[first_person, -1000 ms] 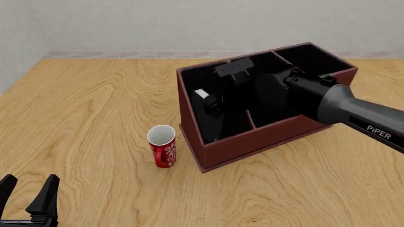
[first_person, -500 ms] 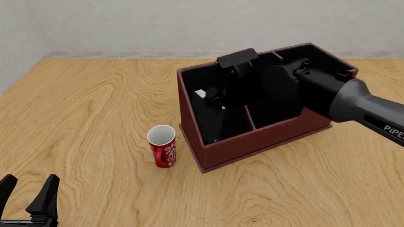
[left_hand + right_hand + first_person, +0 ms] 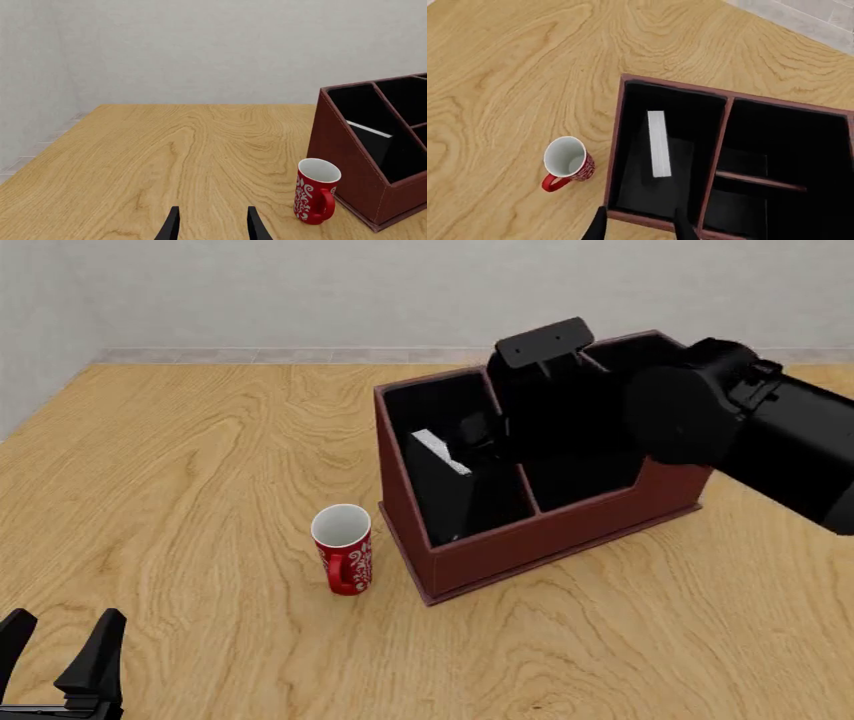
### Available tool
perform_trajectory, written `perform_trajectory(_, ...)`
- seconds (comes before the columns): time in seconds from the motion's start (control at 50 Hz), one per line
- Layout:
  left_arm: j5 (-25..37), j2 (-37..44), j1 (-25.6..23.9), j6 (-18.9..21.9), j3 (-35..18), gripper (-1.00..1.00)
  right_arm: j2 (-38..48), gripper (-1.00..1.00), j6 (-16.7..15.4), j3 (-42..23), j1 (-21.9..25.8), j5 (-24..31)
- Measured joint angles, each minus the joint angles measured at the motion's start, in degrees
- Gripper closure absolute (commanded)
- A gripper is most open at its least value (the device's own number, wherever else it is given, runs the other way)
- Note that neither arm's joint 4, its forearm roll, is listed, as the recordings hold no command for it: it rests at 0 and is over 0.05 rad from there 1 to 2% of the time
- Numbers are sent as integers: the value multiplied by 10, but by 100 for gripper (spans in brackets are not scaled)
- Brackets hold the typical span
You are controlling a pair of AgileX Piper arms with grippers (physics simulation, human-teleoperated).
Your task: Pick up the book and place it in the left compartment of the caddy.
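The book (image 3: 658, 144) already leans inside the left compartment (image 3: 634, 200); the right claw (image 3: 639, 225), parted and empty, should next retreat upward.

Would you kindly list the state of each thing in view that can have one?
Book: inside the caddy's left compartment, page edge up, released.
Caddy: upright on the table.
Cup: upright, empty, beside the caddy.
Left gripper: open, empty.
Right gripper: open, empty, above the caddy.

front looks down the table, right wrist straight down; all share the caddy (image 3: 534, 530).
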Motion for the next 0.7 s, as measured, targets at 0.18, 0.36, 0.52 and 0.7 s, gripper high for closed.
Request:
perform_trajectory(0.18,0,0,0,0,0,-100,-53,-100,6,32,8,-4)
perform_trajectory(0.36,0,0,0,0,0,-100,-114,-100,20,71,20,-11)
perform_trajectory(0.52,0,0,0,0,0,-100,-175,-100,41,118,33,-20)
perform_trajectory(0.7,0,0,0,0,0,-100,-238,-100,63,169,44,-29)
